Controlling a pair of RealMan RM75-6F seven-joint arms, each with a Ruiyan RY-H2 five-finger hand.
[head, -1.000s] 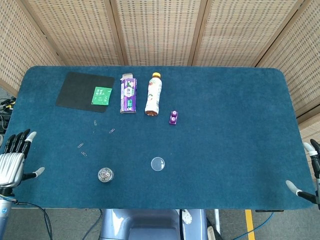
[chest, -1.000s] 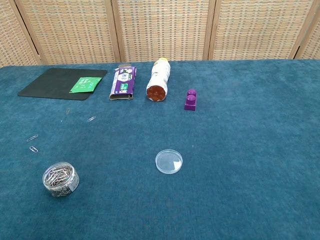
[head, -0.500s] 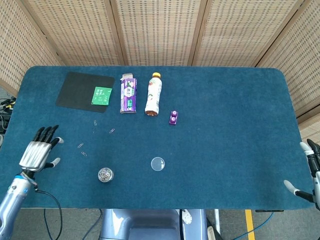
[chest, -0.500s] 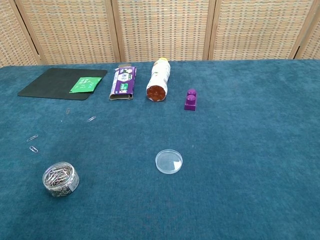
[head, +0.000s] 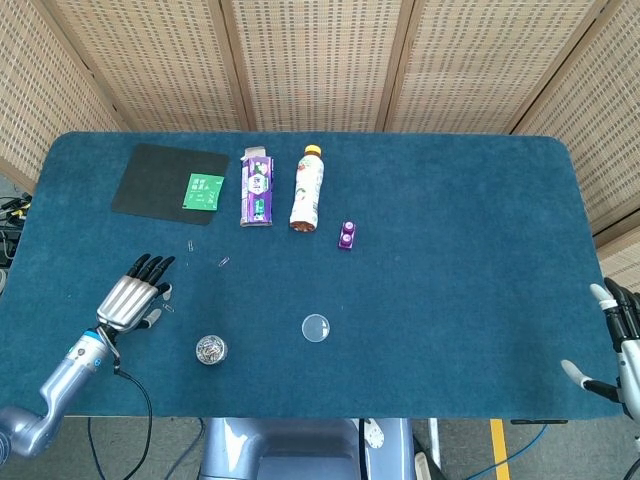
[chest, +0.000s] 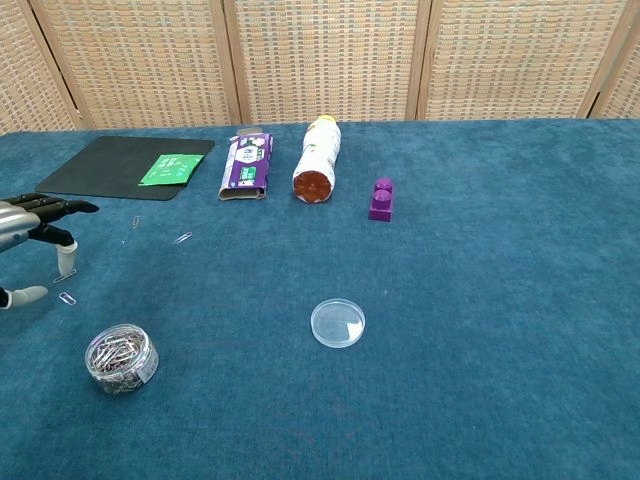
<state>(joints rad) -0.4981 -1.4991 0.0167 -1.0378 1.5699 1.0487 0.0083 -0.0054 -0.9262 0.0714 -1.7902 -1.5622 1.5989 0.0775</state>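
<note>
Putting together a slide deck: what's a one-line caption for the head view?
Open left hand hovers over loose paper clips beside a jar of clips on the blue table.

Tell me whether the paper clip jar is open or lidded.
Open. The jar shows loose clips at its uncovered mouth, and the clear round lid lies apart on the table.

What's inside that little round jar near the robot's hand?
The jar is full of shiny metal paper clips, piled in a tangle. It has no lid on; the clear lid lies apart on the cloth. The bottom of the jar is hidden under the clips.
</note>
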